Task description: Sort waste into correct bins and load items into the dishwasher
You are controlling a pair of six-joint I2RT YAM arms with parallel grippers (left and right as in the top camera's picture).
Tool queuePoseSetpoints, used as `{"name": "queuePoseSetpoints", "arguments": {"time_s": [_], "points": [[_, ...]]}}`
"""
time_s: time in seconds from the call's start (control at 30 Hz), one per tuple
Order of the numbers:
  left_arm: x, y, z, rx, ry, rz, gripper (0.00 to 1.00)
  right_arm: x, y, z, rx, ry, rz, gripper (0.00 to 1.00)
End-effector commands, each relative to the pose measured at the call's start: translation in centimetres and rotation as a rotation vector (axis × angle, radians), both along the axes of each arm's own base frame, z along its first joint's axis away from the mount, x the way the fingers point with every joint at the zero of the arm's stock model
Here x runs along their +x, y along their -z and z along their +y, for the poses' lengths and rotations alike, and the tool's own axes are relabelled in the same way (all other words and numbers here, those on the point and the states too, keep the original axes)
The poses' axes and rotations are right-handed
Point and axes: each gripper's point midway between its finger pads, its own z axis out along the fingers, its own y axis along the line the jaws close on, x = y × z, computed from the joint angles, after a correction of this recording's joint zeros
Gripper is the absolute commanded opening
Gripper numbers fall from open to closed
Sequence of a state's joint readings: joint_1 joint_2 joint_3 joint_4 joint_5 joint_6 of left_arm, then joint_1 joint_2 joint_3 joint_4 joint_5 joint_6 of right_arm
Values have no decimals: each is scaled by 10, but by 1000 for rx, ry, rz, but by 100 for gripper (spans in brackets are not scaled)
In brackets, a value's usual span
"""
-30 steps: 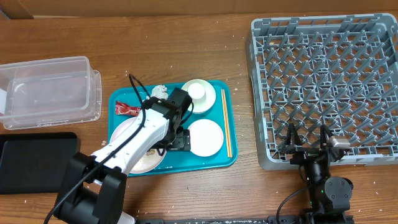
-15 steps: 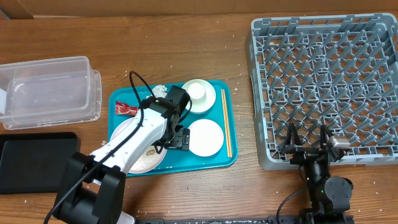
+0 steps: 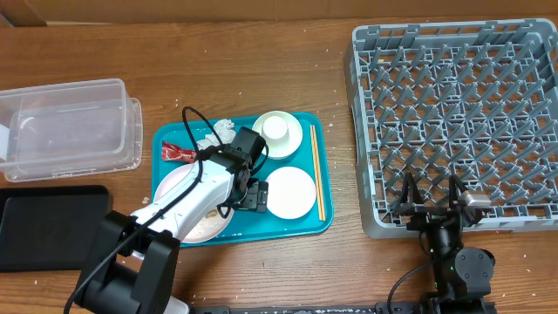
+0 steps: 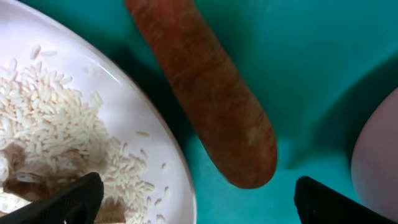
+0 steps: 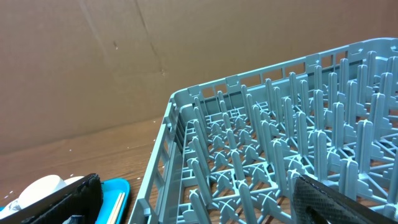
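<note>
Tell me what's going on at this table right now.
The left gripper is down over the teal tray, open, straddling the reddish-brown wooden utensil that lies beside the plate of rice. The right gripper sits open and empty at the near edge of the grey dish rack, which holds nothing yet. The chopsticks lie on the tray.

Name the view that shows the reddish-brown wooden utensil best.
Left wrist: the wooden utensil fills the frame, on the teal tray beside the plate. Overhead, the left arm hides it; right wrist misses it.
</note>
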State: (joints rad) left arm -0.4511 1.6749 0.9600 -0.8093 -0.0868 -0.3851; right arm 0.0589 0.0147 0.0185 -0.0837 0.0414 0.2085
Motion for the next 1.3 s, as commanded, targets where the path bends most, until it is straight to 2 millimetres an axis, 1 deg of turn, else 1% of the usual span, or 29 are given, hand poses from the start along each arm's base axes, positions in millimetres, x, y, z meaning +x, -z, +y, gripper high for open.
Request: {"name": "queuePoseSetpoints", "arguments": {"time_s": [0.0, 0.1, 0.17, 0.2, 0.23, 0.3, 0.37, 0.47, 0.53, 0.67, 0.87, 0.9, 0.93, 1.0, 1.07, 1.27], "points": [[2, -3, 0, -7, 13, -14, 100, 0, 2, -2, -3, 11, -5, 100], [5, -3, -2, -10, 53, -27, 100, 0, 2, -2, -3, 11, -5, 100], [7, -3, -3, -13, 72, -35, 86, 0, 2, -2, -3, 11, -5, 100], [7, -2, -3, -14, 71, -35, 82, 0, 2, -2, -3, 11, -5, 100], [7, -2, -3, -17, 72, -33, 81, 0, 2, -2, -3, 11, -5, 100], [4, -1, -4, -22, 73, -23, 77, 0, 2, -2, -3, 11, -5, 100], [1, 1, -4, -20, 77, -13, 70, 0, 2, -2, -3, 11, -5, 100], [-4, 5, -2, -15, 79, -1, 58, 0, 2, -2, -3, 11, -5, 100], [-8, 9, 0, -12, 79, 5, 56, 0, 2, -2, -3, 11, -5, 100], [-6, 9, -1, -15, 78, -1, 34, 0, 2, -2, -3, 11, -5, 100], [-5, 9, -2, -18, 67, -6, 29, 0, 2, -2, -3, 11, -5, 100], [-5, 9, -2, -18, 67, -7, 23, 0, 2, -2, -3, 11, -5, 100], [-5, 9, -2, -18, 67, -7, 20, 0, 2, -2, -3, 11, -5, 100], [-5, 9, -2, -18, 67, -7, 11, 0, 2, -2, -3, 11, -5, 100], [-5, 9, -2, -18, 67, -7, 4, 0, 2, -2, -3, 11, -5, 100], [-3, 7, -3, -20, 67, -10, 4, 0, 2, -2, -3, 11, -5, 100]]}}
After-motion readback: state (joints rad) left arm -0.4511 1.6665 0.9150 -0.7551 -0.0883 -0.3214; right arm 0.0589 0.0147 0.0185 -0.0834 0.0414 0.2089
